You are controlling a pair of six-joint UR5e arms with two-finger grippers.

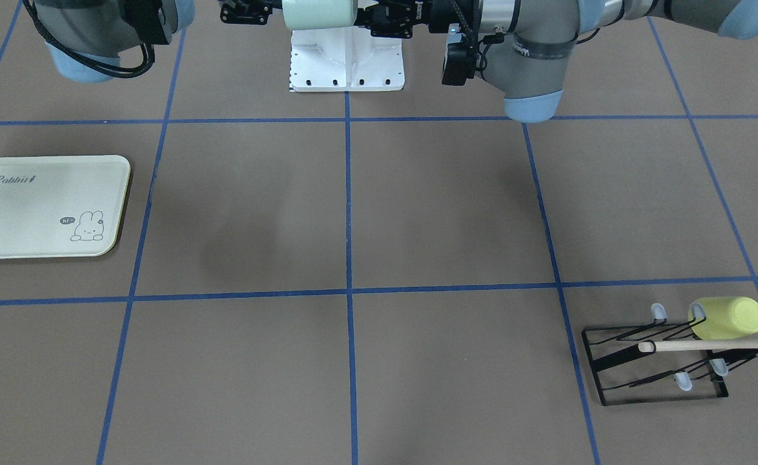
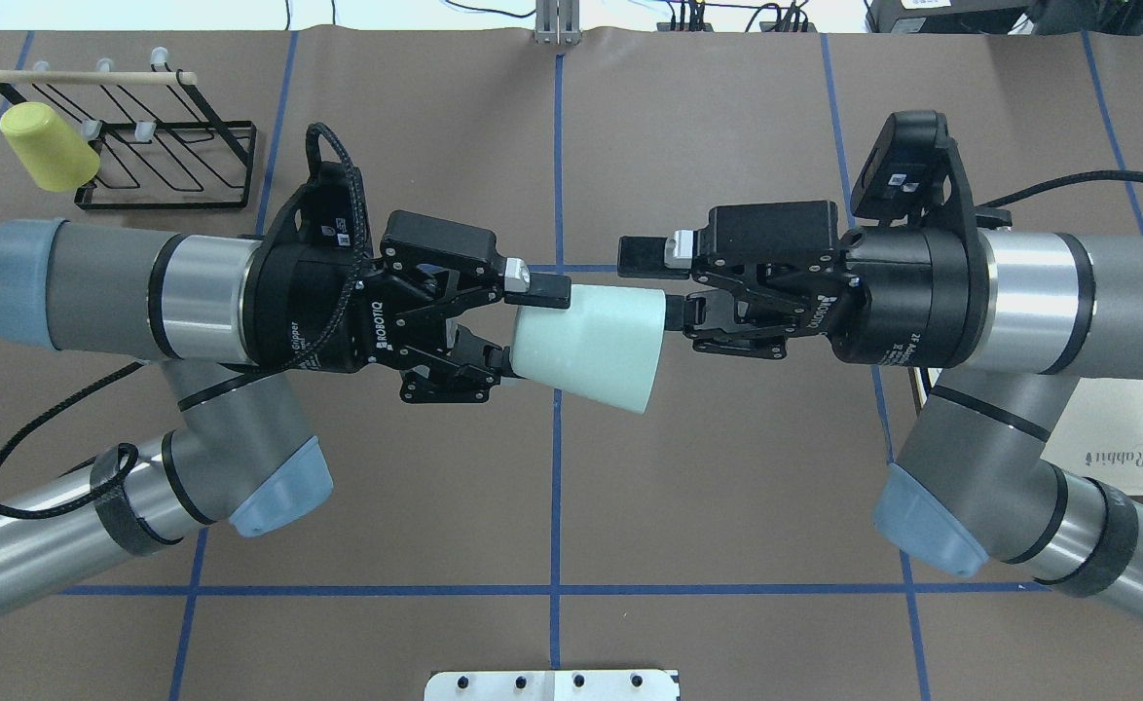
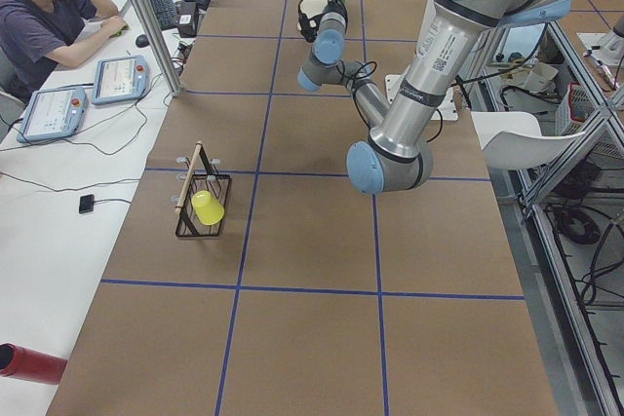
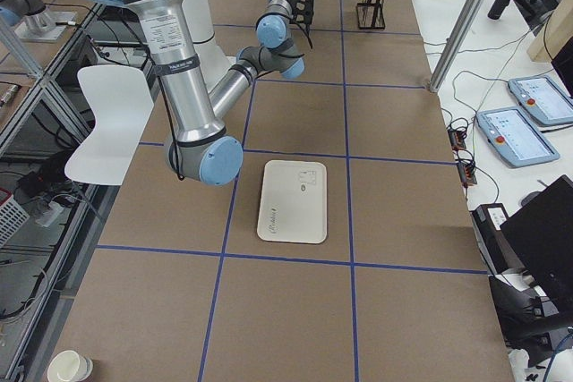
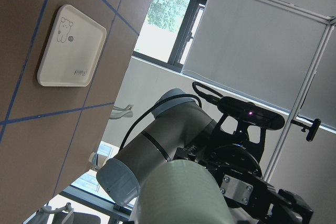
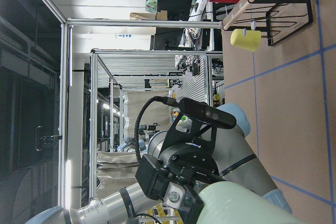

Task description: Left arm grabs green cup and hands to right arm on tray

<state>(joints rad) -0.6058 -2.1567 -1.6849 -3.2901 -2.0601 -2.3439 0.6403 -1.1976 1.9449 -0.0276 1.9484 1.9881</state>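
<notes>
Mint-green plastic is what I've got up in the air right now. The green cup [image 2: 586, 346] lies on its side above the tabletop [image 2: 727, 506], over the middle blue tape line [image 2: 557, 506], touching nothing but me.

My left end effector [image 2: 521, 329] is clenched on the cup's narrow base, one finger on each side of it. The wide mouth points at 3 o'clock in the overhead view, straight at my right end effector [image 2: 657, 284]. That one is spread wide and not gripping: its upper finger floats clear of the cup wall and the lower one sits right at the rim. I can't tell if it touches.

The tray [image 2: 1117, 448] is flat on the tabletop at about 4 o'clock from the cup, well apart and partly hidden under my right arm. Out at 10 o'clock a yellow cup [image 2: 46, 146] hangs on a black wire rack [image 2: 167, 166].
</notes>
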